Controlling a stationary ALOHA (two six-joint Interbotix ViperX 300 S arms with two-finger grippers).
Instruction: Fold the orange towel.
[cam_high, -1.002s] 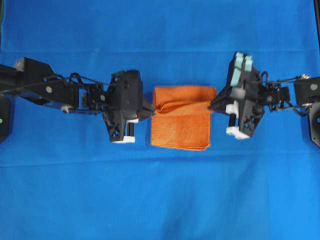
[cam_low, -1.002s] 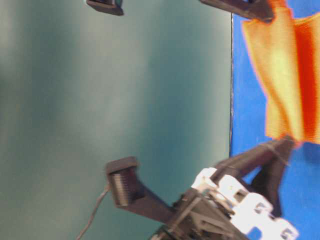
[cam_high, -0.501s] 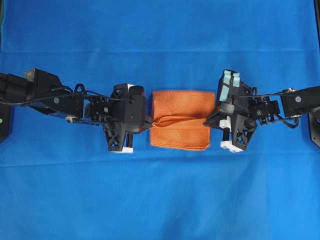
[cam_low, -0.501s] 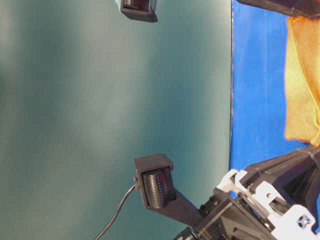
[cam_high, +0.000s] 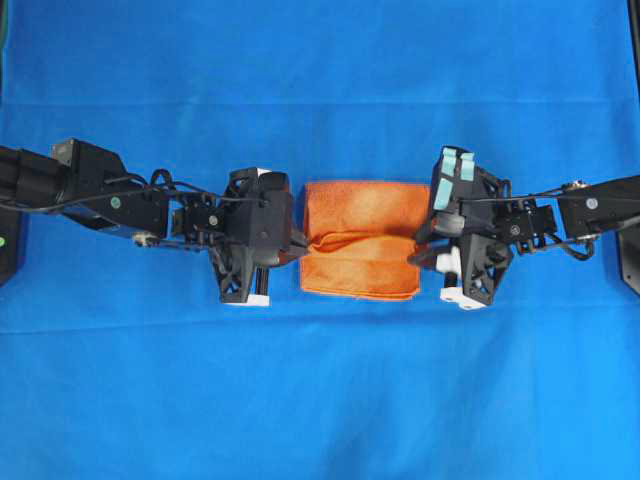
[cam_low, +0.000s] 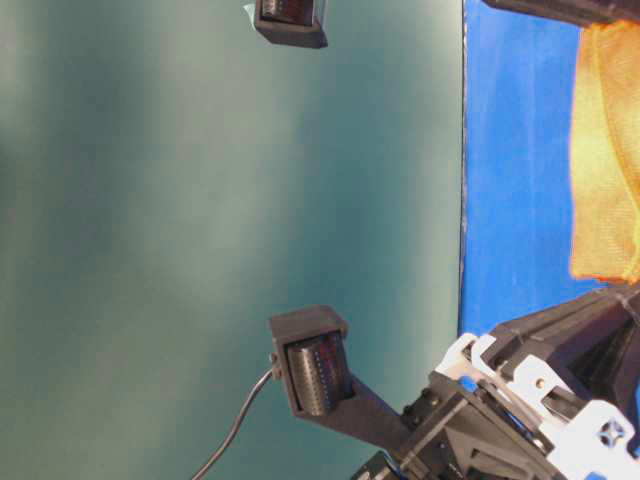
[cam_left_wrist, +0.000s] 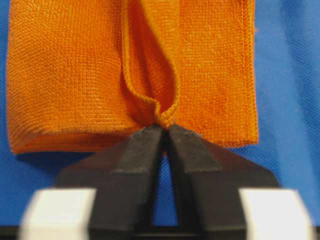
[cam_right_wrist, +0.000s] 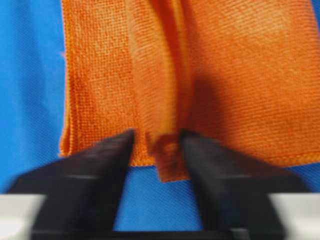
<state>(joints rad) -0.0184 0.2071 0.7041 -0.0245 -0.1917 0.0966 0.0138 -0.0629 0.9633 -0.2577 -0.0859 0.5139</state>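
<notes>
The orange towel (cam_high: 362, 240) lies folded on the blue cloth between both arms, with a raised ridge running across its middle. My left gripper (cam_high: 298, 245) is at its left edge. In the left wrist view the left gripper (cam_left_wrist: 165, 127) stands almost shut, and the pinched hem of the towel (cam_left_wrist: 75, 65) sits right at its tips. My right gripper (cam_high: 420, 255) is at the towel's right edge. The right wrist view shows the right gripper (cam_right_wrist: 157, 137) open and blurred, with a loose corner of the towel (cam_right_wrist: 240, 65) hanging between its fingers. At table level the towel (cam_low: 605, 150) lies low.
A large blue cloth (cam_high: 320, 400) covers the whole table. Black arm bases stand at the left edge (cam_high: 8, 240) and right edge (cam_high: 630, 250). A teal wall (cam_low: 200, 200) fills most of the table-level view.
Both grippers carried the lifted towel edge toward the near side and lowered it. The right jaws have sprung open and let the towel go. The left jaws have stayed almost shut.
</notes>
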